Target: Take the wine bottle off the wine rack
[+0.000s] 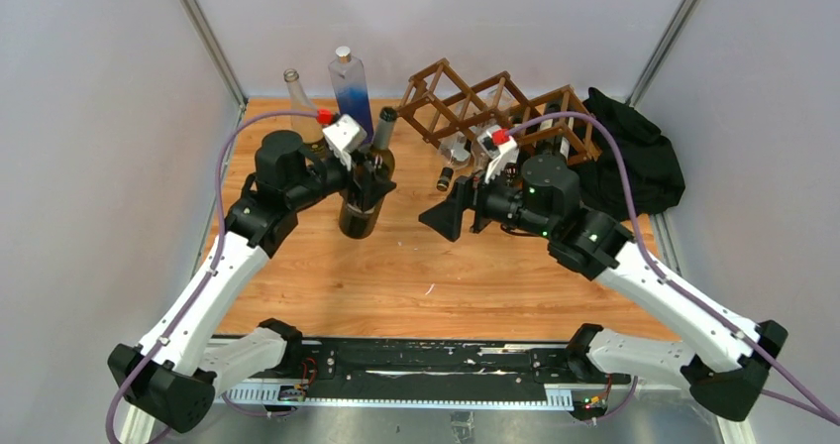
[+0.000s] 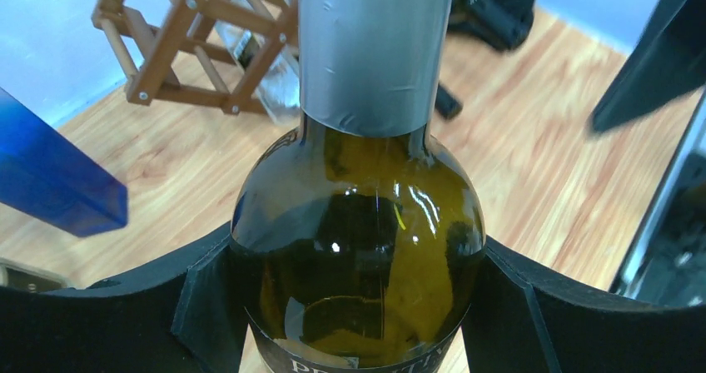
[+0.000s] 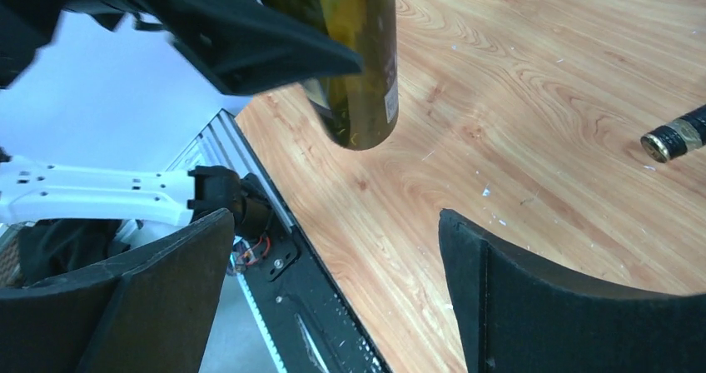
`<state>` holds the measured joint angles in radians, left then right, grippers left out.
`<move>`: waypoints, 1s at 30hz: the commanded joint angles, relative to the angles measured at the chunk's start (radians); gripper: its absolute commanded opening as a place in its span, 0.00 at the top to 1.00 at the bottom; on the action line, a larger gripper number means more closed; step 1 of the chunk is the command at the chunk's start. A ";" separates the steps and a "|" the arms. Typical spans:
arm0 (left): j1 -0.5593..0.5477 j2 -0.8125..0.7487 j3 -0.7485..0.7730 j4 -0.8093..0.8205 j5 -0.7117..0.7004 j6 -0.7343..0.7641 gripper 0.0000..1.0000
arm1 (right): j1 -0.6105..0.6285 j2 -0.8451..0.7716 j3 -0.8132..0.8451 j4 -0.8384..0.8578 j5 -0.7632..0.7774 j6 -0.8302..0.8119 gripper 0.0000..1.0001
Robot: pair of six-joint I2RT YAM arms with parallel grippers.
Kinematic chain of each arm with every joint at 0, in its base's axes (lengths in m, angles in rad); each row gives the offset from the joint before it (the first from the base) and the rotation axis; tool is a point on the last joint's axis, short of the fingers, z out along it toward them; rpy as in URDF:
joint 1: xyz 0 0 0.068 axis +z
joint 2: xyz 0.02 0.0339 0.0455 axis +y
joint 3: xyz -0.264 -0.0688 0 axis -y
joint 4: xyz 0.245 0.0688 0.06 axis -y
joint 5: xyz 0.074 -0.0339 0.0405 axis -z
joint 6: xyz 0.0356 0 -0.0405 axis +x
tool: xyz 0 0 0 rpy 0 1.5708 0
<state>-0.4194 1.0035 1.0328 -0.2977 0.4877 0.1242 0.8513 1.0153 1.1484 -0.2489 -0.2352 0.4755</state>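
Observation:
A dark green wine bottle (image 1: 359, 214) with a grey foil neck is held near upright at the table's left centre, clear of the rack. My left gripper (image 1: 365, 181) is shut on its shoulder; both pads press the glass (image 2: 358, 248) in the left wrist view. Its base (image 3: 358, 98) is clear of the wood. The brown wooden lattice wine rack (image 1: 475, 102) stands at the back; it also shows in the left wrist view (image 2: 200, 40). My right gripper (image 1: 443, 216) is open and empty (image 3: 335, 219), right of the bottle.
A dark bottle neck (image 1: 445, 178) sticks out of the rack's front, also in the right wrist view (image 3: 674, 138). A clear bottle (image 1: 458, 150) lies in the rack. A blue square bottle (image 1: 352, 92) and a clear glass bottle (image 1: 300, 95) stand back left. A black cloth heap (image 1: 634, 152) lies back right.

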 commanded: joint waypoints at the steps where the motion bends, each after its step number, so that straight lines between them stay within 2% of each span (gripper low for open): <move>1: 0.041 0.015 0.093 0.199 0.056 -0.319 1.00 | 0.016 0.067 -0.055 0.225 -0.010 -0.016 0.04; 5: 0.065 0.018 0.116 0.244 0.071 -0.438 1.00 | 0.080 0.145 -0.056 0.357 0.039 -0.058 0.04; 12: 0.084 -0.008 0.114 0.267 0.109 -0.547 1.00 | 0.146 0.310 0.011 0.475 0.155 -0.101 0.04; 19: 0.092 -0.035 0.102 0.290 0.121 -0.595 1.00 | 0.170 0.388 0.014 0.578 0.128 -0.121 0.04; 20: 0.093 -0.035 0.102 0.291 0.125 -0.601 1.00 | 0.172 0.394 0.011 0.588 0.118 -0.127 0.09; 22: 0.096 -0.036 0.104 0.294 0.129 -0.612 1.00 | 0.174 0.399 0.002 0.602 0.103 -0.135 0.30; 23: 0.098 -0.036 0.107 0.292 0.128 -0.616 0.93 | 0.173 0.399 -0.001 0.602 0.104 -0.140 0.41; 24: 0.101 -0.035 0.112 0.289 0.129 -0.622 0.73 | 0.173 0.399 -0.002 0.595 0.108 -0.149 0.55; 25: 0.105 -0.034 0.118 0.281 0.129 -0.633 0.45 | 0.173 0.399 0.000 0.584 0.115 -0.160 0.71; 26: 0.107 -0.032 0.125 0.271 0.131 -0.639 0.23 | 0.174 0.399 0.003 0.570 0.123 -0.171 0.92; 27: 0.114 -0.029 0.130 0.266 0.136 -0.643 0.10 | 0.173 0.398 0.006 0.552 0.131 -0.179 0.99; 28: 0.119 -0.026 0.133 0.264 0.143 -0.646 0.02 | 0.173 0.396 0.007 0.542 0.136 -0.187 1.00; 30: 0.134 -0.018 0.139 0.278 0.168 -0.656 0.00 | 0.176 0.384 -0.005 0.533 0.143 -0.212 1.00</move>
<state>-0.3077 0.9974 1.1179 -0.0982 0.5991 -0.4862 1.0142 1.4094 1.1355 0.2611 -0.1234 0.3271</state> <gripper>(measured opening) 0.987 0.771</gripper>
